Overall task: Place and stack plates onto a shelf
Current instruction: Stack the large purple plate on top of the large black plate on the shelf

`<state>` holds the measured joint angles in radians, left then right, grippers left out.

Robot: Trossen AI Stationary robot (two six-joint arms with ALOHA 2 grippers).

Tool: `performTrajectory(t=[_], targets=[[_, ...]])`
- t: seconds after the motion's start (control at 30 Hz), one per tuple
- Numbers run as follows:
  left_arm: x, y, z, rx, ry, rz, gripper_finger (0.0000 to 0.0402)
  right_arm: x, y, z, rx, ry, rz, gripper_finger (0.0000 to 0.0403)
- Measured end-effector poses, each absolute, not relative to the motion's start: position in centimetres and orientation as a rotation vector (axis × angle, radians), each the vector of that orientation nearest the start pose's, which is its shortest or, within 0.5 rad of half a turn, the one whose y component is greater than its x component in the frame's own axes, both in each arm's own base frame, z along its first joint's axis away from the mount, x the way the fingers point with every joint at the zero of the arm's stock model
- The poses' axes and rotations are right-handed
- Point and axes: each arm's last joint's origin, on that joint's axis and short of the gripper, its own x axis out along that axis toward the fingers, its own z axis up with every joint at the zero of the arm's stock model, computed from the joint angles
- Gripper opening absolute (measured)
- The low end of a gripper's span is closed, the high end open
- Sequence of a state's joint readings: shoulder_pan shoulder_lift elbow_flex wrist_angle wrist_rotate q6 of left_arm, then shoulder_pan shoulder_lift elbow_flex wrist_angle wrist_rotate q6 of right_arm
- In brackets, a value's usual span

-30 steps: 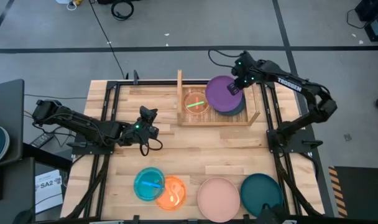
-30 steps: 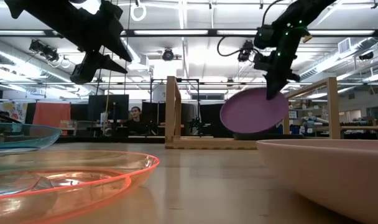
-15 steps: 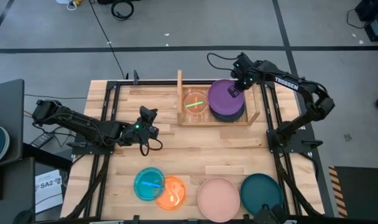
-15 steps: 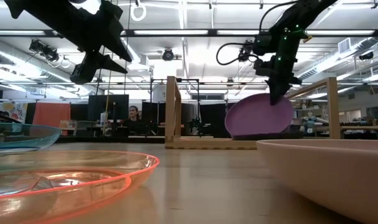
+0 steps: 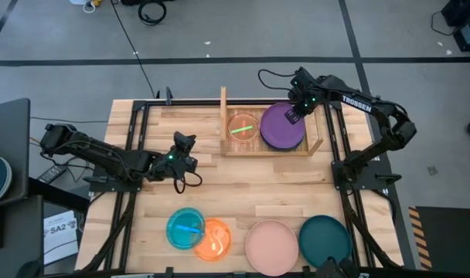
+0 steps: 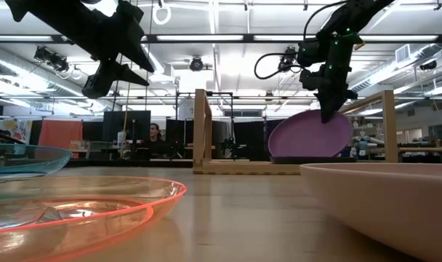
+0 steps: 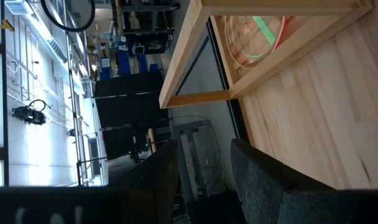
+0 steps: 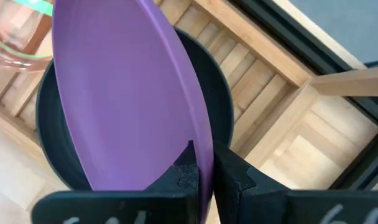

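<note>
While the left tool [image 5: 184, 141] hangs idle at about nine o'clock over the tabletop [image 5: 243, 189], its fingers apart and holding nothing, the job looks roughly half done at best. Along the six o'clock edge four plates still wait: the blue plate [image 5: 182, 228] overlapping the orange plate [image 5: 217, 239], then the pink plate [image 5: 271, 246] and the teal plate [image 5: 325, 239]. Up at twelve o'clock stands the shelf [image 5: 223, 116], with the red plate [image 5: 243, 128] already in its left half, a green utensil [image 5: 243, 128] lying in it. In its right half the black plate [image 8: 52, 146] is seated, and the right tool [image 5: 294, 113] is clamped on the rim of the purple plate [image 5: 279, 127], held tilted just over the black one and not yet lying flat, so that stack is unfinished.
</note>
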<state>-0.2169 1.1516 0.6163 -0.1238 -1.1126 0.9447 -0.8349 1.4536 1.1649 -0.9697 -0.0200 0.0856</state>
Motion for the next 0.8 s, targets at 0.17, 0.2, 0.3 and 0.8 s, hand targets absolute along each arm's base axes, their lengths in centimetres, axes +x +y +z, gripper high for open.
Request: performTrajectory(t=[0.17,0.2,0.3,0.8], targets=[[21.80,-2.15,22.19,1.276,0.932,0.561,0.0153,18.24,-20.02,26.14,0.611,1.145,-0.749,0.0032],[21.80,-2.15,22.20,1.276,0.932,0.561,0.0153,18.24,-20.02,26.15,0.611,1.144,-0.749,0.0032],[21.81,-2.15,22.19,1.276,0.932,0.561,0.0153,18.26,-19.99,26.15,0.618,1.141,-0.738,0.0032],[21.81,-2.15,22.19,1.276,0.932,0.561,0.0153,18.41,-19.88,26.17,0.660,1.118,-0.690,0.0066]])
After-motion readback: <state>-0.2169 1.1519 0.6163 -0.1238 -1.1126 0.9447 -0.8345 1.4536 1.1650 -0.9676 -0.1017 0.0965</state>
